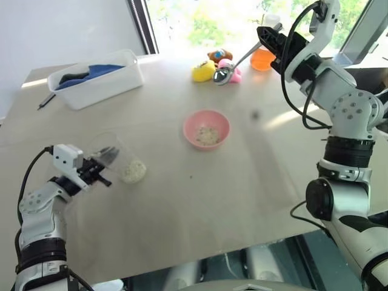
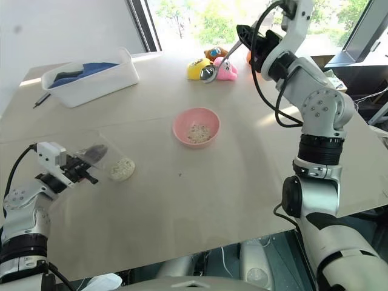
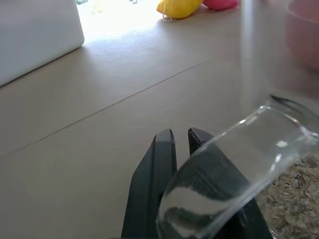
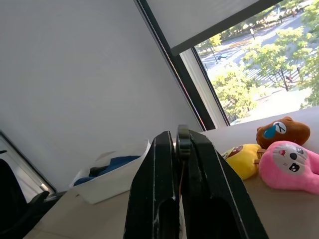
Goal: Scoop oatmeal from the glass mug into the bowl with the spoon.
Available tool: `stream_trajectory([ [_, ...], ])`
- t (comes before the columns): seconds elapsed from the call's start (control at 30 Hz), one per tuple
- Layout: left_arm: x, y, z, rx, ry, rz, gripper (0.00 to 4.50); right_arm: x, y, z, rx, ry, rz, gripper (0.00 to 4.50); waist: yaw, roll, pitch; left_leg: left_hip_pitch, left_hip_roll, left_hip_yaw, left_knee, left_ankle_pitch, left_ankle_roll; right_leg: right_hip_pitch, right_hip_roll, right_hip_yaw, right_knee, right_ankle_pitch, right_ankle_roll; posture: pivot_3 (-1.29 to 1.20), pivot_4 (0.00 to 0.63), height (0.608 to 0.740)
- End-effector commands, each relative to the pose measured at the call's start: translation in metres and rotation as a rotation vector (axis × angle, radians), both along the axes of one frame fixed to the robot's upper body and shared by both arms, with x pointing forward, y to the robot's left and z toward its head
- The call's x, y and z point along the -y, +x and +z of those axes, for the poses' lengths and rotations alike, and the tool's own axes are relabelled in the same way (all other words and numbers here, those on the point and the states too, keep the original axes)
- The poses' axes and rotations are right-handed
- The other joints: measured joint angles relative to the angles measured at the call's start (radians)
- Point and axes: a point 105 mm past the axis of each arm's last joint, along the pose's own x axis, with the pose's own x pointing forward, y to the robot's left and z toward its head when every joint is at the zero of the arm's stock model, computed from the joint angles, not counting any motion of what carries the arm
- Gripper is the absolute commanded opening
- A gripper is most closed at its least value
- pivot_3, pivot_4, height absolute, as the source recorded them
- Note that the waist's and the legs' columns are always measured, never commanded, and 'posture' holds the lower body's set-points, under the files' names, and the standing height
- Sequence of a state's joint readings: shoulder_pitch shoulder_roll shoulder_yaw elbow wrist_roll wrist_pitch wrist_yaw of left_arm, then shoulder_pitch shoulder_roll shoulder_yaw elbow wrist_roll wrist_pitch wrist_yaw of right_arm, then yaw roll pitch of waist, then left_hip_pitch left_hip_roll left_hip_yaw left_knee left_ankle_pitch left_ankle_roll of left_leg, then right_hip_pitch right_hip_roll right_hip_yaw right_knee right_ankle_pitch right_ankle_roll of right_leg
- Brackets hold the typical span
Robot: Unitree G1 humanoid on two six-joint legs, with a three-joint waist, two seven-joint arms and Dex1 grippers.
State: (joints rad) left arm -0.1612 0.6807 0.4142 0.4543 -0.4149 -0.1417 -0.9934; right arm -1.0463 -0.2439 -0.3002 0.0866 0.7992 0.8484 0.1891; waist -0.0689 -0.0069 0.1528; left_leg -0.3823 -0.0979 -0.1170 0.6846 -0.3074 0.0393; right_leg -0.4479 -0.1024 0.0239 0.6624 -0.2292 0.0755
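Glass mug point(image 1: 119, 159) pinched in left tool point(image 1: 102, 165); right tool point(image 1: 271, 33) (raised) clamps the spoon point(image 1: 237, 63).

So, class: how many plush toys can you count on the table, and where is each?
3, clustered at the table's far edge by the window: a yellow toy on the left, a pink toy on the right, and a brown toy behind them. Others may be hidden behind.

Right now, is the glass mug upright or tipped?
Tipped. The glass mug leans on its side at the left gripper, oatmeal heaped at its low end.
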Motion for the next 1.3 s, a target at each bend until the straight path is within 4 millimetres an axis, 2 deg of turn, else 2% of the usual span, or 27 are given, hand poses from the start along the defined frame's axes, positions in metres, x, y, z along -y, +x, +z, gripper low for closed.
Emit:
stream_trajectory([
  [0.03,0.001,-0.002,0.005,0.026,0.013,0.007,0.45,0.000,-0.010,0.015,0.067,0.020,0.018,0.00,0.000,0.000,0.000,0.000,0.000,0.000,0.000,0.000,0.000,0.000,0.000,0.000,0.000,0.000,0.000,0.00,0.150,0.740],
  [0.17,0.006,-0.003,0.011,0.052,0.012,0.007,0.45,0.001,-0.010,0.014,0.066,0.021,0.013,0.00,0.000,0.000,0.000,0.000,0.000,0.000,0.000,0.000,0.000,0.000,0.000,0.000,0.000,0.000,0.000,0.00,0.150,0.740],
  [0.33,0.018,-0.006,0.028,0.122,0.012,0.017,0.45,0.002,-0.010,0.014,0.064,0.022,0.010,0.00,0.001,0.000,0.000,0.000,0.000,0.000,0.000,0.000,0.000,0.000,0.000,0.000,0.000,0.000,0.000,0.00,0.150,0.740],
  [0.47,0.027,-0.014,0.034,0.143,-0.012,0.039,0.45,0.002,-0.009,0.013,0.062,0.023,0.009,0.00,-0.001,0.000,0.000,0.000,0.000,0.000,0.000,0.000,0.000,0.000,0.000,0.001,0.000,0.000,0.000,0.00,0.150,0.740],
  [0.77,0.044,-0.035,0.030,0.121,-0.075,0.099,0.45,0.001,-0.008,0.011,0.056,0.026,0.014,0.00,0.004,0.000,0.000,0.000,0.000,0.000,0.000,0.000,0.000,0.000,0.000,0.001,0.000,0.000,0.000,0.00,0.150,0.740],
  [1.03,0.046,-0.039,0.030,0.118,-0.108,0.147,0.45,-0.004,-0.007,0.010,0.052,0.030,0.027,0.00,0.010,0.000,0.000,0.000,0.000,0.000,0.000,0.000,0.000,0.000,0.000,0.000,0.000,0.000,0.000,0.00,0.150,0.740],
  [1.07,0.046,-0.040,0.029,0.120,-0.100,0.154,0.95,-0.005,-0.008,0.010,0.053,0.030,0.029,0.00,0.010,0.000,0.000,0.000,0.000,0.000,0.000,0.000,0.000,0.000,0.000,0.000,0.000,0.000,0.000,0.00,0.150,0.740],
  [1.3,0.049,-0.052,0.029,0.124,-0.072,0.175,0.95,0.001,-0.007,0.012,0.060,0.033,0.017,0.00,0.011,0.000,0.000,0.000,0.000,0.000,0.000,0.000,0.000,0.000,0.000,0.001,-0.001,0.000,0.000,0.00,0.150,0.740],
])
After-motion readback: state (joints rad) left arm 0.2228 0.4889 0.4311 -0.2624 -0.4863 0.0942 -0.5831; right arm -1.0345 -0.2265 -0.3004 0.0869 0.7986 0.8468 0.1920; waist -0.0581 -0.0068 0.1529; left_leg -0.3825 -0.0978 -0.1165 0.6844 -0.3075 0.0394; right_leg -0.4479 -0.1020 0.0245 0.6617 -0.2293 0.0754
